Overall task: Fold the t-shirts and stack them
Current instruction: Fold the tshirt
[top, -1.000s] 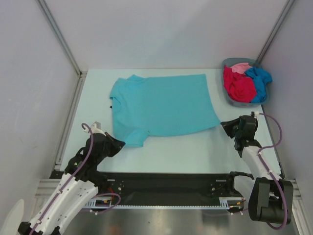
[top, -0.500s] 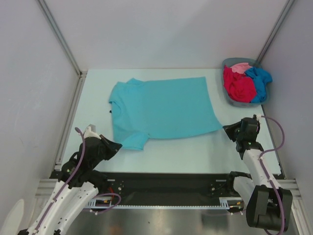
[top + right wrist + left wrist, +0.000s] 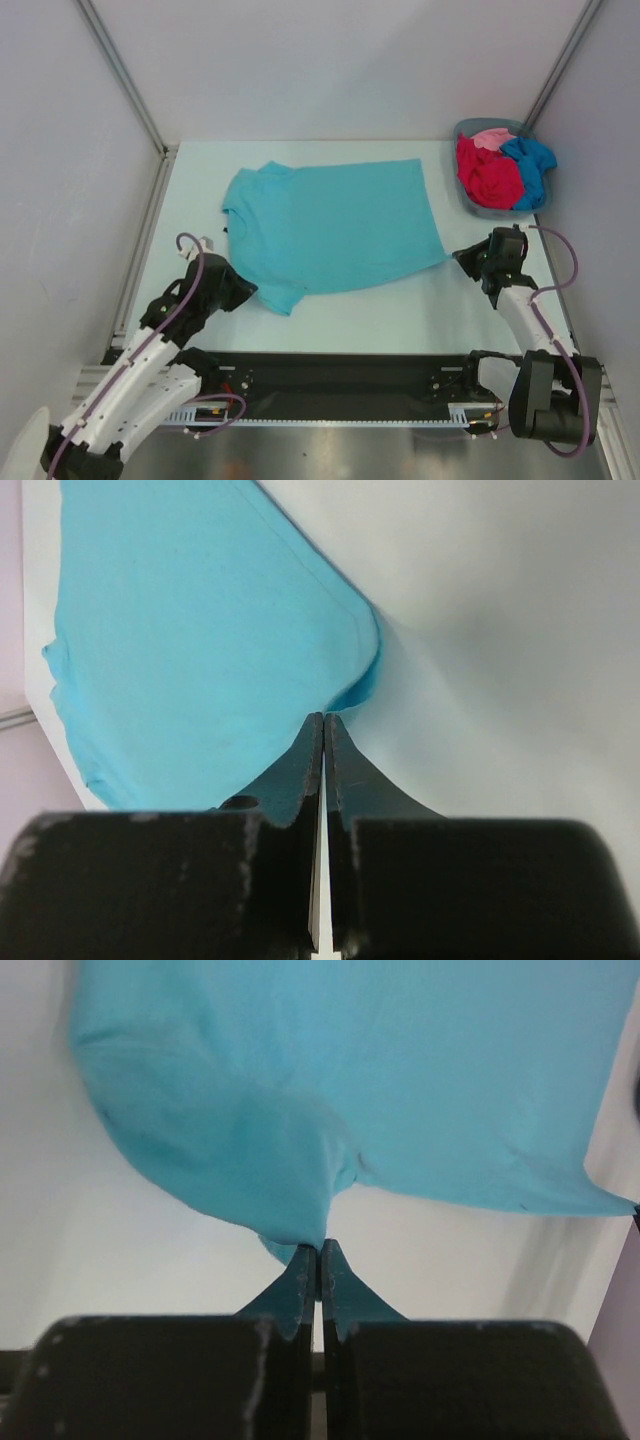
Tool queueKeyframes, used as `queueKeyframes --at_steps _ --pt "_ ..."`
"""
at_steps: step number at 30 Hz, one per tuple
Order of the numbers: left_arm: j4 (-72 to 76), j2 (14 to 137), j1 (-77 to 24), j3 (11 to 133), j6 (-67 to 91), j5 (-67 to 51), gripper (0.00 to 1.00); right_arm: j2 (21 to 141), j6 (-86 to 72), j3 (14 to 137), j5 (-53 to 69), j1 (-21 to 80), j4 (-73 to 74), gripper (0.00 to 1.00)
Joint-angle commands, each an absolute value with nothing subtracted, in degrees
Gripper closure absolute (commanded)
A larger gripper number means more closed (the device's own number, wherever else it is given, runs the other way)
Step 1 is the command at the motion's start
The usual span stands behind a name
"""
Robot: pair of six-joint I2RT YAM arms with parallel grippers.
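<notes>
The pale, flat surface (image 3: 400,310) is boxed in by white panel walls on three sides. Only its near edge, where the two arm bases sit, is open.

A teal-turquoise cloth t-shirt (image 3: 335,225) lies spread across the middle of the surface, with its collar to the left and its bottom hem to the right. Bare strips of surface run round the teal shirt on its far side, its left side and its near side, and the far strip is the narrowest.

A grey-blue plastic basket (image 3: 488,213) sits in the corner beyond the teal shirt's hem, to its far right and apart from it. The basket holds a crumpled crimson red t-shirt (image 3: 488,172), a bright blue t-shirt (image 3: 530,160) and a pale pink t-shirt (image 3: 490,137). Nothing lies between the basket and the teal shirt.

The left claw (image 3: 252,291) is at the teal shirt's near-left sleeve. Its wrist view shows it clenched (image 3: 319,1250) on a bunched tip of the sleeve cloth (image 3: 400,1080).

The right claw (image 3: 458,256) is at the teal shirt's near-right hem corner. Its fingers are pressed together (image 3: 324,720) on that curled corner (image 3: 190,650), which is lifted slightly off the surface.
</notes>
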State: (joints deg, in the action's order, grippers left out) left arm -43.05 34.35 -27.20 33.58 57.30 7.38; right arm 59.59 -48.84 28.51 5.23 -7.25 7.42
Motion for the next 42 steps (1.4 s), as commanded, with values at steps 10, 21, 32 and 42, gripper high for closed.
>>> queueKeyframes --at_steps 10,21,32,42 --pt "-25.93 55.36 -27.42 47.46 51.06 10.19 1.0 72.24 -50.45 39.81 3.08 -3.43 0.53 1.0" --pt "-24.87 56.95 -18.73 46.23 48.35 11.87 1.0 84.88 -50.27 48.86 0.0 -2.99 -1.58 1.0" --pt "-21.19 64.24 -13.54 48.69 45.44 10.81 1.0 90.61 -50.36 53.96 0.0 -2.46 -1.23 1.0" --pt "-19.6 72.85 -10.9 57.03 41.84 11.86 1.0 95.88 -50.1 57.39 0.0 -2.37 -1.76 1.0"
